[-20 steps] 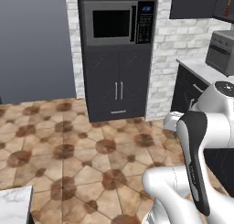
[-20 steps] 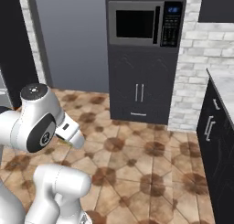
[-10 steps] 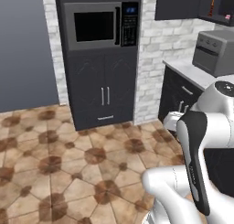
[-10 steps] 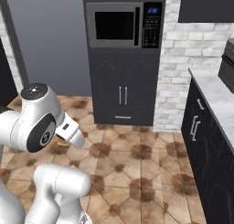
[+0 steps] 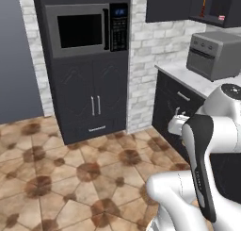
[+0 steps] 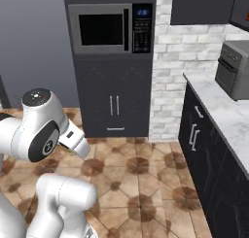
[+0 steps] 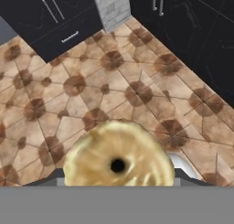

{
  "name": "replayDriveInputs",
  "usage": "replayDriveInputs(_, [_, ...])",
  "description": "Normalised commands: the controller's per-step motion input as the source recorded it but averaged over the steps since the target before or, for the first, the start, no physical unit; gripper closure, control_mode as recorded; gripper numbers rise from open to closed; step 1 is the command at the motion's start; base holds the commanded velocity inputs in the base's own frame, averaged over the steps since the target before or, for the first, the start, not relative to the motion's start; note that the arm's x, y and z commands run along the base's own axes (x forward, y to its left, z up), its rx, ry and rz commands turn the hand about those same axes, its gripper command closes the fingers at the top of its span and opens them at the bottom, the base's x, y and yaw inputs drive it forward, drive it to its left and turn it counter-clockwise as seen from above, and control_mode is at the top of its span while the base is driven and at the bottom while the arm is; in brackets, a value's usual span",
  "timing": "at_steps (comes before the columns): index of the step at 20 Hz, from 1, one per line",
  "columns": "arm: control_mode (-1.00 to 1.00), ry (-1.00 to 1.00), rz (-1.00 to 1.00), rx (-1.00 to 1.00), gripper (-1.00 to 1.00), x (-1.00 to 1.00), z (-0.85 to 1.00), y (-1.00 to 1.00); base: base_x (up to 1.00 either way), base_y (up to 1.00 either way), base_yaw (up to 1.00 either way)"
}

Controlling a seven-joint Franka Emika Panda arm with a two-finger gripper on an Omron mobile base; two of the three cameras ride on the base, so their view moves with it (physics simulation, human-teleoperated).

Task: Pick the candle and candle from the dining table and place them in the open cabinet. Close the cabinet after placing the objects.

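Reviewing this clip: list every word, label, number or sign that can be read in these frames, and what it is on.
None can be read.
Microwave control panel: a small blue display and rows of buttons, too blurred to read; same in the right base view.
Toaster oven on the counter: knobs, no legible markings.
Candle at the gripper: no label shows.

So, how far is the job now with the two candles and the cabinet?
Done: one candle is picked up; it sits in the gripper above the tiled floor. In hand: bringing it to the dark wall cabinet, which looks open, top right in the left base view. Left: placing this candle, then closing the cabinet. Whether the other candle is already inside I cannot tell.
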Motion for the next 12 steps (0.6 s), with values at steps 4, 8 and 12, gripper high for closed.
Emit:
replayDriveInputs(4, [1.00, 0.00, 0.00, 0.00, 1.00, 0.00, 0.00, 0.00, 0.50, 0.00, -0.24])
replayDriveInputs(8, [1.00, 0.00, 0.00, 0.00, 1.00, 0.00, 0.00, 0.00, 0.51, 0.00, -0.23])
replayDriveInputs(12, [1.00, 0.00, 0.00, 0.00, 1.00, 0.00, 0.00, 0.00, 0.51, 0.00, -0.23])
